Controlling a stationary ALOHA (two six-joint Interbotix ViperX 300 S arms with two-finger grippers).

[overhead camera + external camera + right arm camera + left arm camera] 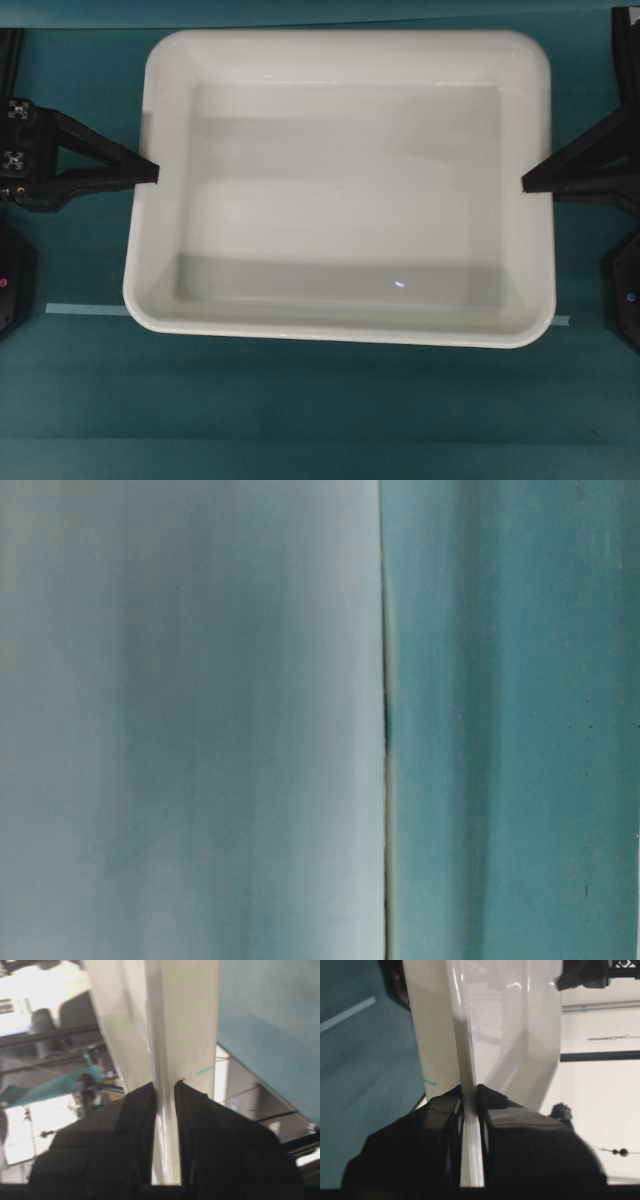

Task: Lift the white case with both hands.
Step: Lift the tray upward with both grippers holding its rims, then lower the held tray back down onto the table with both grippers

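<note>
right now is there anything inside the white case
Nothing shows inside the white case: from overhead its glossy floor is bare, with only reflections. What lies under it is hidden by the case itself. Each claw grips only the rim.

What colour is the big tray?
White: the shallow plastic tray shows best in the overhead view.

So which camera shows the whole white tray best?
The overhead view: the white case shows whole, rim and all, with the left pincer and right pincer at its short sides. Each wrist view shows only the rim clamped between fingers. The table-level view shows just a blurry pale surface.
</note>
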